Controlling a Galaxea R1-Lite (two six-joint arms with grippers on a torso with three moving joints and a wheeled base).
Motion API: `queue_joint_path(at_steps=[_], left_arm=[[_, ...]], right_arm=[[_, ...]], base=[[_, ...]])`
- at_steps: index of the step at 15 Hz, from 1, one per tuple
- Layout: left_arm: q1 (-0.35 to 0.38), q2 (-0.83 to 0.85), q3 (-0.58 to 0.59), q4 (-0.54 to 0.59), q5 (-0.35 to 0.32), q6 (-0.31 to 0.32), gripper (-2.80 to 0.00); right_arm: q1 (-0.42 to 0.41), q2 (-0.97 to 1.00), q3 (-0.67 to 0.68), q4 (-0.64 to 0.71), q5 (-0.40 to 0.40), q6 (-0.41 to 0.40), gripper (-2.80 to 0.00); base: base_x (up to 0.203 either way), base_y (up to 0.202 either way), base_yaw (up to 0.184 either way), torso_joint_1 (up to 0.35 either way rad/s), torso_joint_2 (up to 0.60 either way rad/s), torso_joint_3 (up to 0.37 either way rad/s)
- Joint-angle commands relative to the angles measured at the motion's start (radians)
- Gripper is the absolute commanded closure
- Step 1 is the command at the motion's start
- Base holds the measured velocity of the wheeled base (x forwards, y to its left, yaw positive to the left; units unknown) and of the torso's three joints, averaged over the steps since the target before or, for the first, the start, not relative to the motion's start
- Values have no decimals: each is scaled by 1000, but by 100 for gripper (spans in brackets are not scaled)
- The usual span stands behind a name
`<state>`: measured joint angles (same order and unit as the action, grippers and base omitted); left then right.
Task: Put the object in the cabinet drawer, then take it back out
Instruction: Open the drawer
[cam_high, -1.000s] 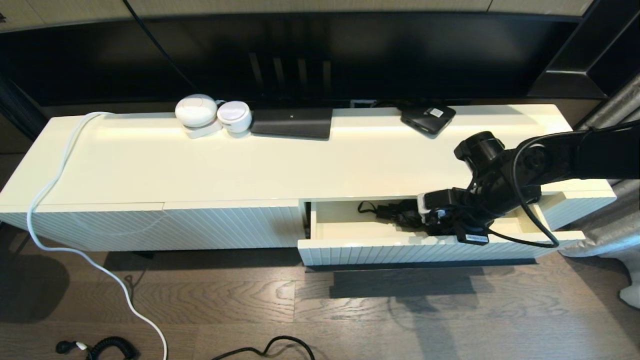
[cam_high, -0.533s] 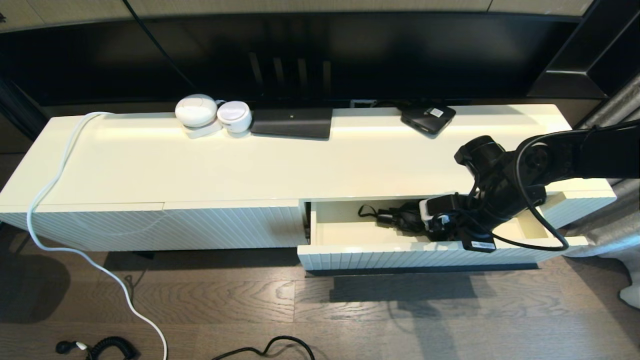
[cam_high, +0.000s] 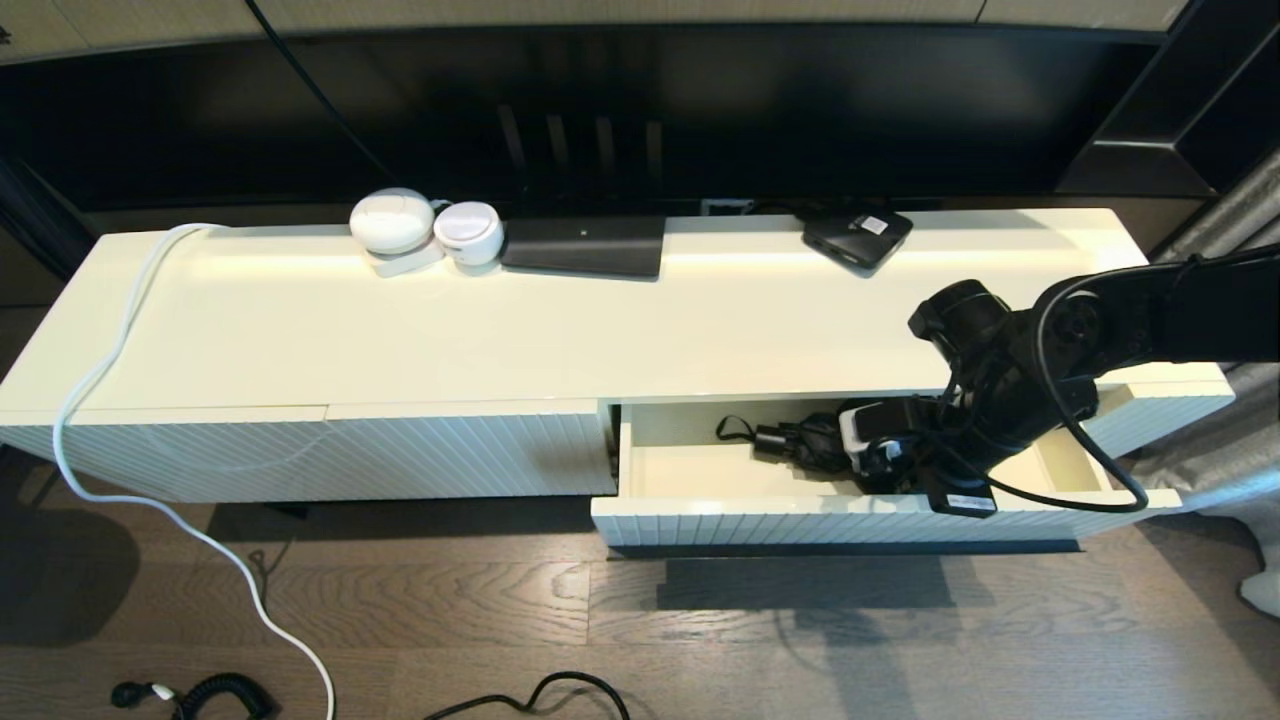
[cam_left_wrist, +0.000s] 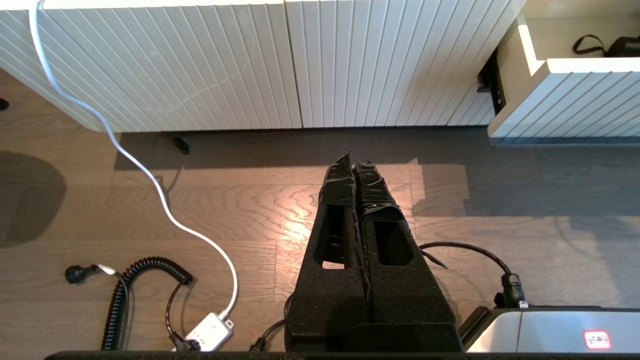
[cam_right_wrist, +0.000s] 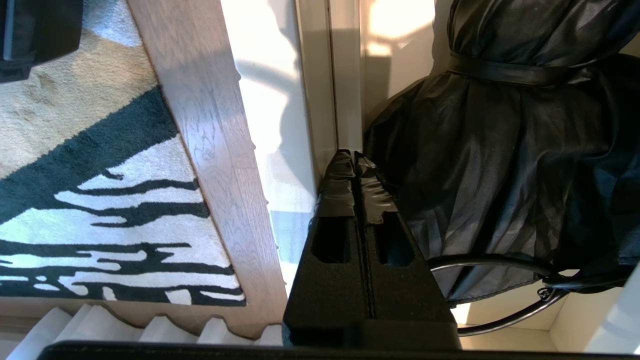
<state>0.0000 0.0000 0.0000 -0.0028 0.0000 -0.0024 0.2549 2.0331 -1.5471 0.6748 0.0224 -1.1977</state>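
Beneath the cream cabinet top (cam_high: 560, 320), wood floor (cam_high: 500, 620) apparently.

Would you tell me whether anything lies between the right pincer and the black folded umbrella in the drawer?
Nothing: in the right wrist view, the shut right pincer sits directly beside the black folded umbrella.

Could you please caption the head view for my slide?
Right gripper, shut, reaches into the open cabinet drawer beside a black object.

- Drawer (cam_high: 720, 520): wide, shallow, white ribbed front, glossy cream inside, pulled open from the cabinet's right half.
- Object (cam_high: 800, 440): black folded umbrella with a strap loop, lying inside the drawer toward its back.
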Motion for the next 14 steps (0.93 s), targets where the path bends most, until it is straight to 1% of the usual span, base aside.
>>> queue_joint_path(at_steps=[1,5,10,13,14], left_arm=[[0,0,0,0,0,-1,0],[0,0,0,0,0,-1,0],[0,0,0,0,0,-1,0],[0,0,2,0,0,-1,0],[0,0,0,0,0,-1,0]], right_arm=[[4,-12,29,9,2,-7,0],[9,-21,63,6,4,-6,0],[18,-58,143,6,19,-17,0],[18,-62,149,6,22,-17,0],[18,-71,180,5,28,-17,0]], base=[[0,0,0,0,0,0],[0,0,0,0,0,0],[0,0,0,0,0,0],[0,0,0,0,0,0],[0,0,0,0,0,0]])
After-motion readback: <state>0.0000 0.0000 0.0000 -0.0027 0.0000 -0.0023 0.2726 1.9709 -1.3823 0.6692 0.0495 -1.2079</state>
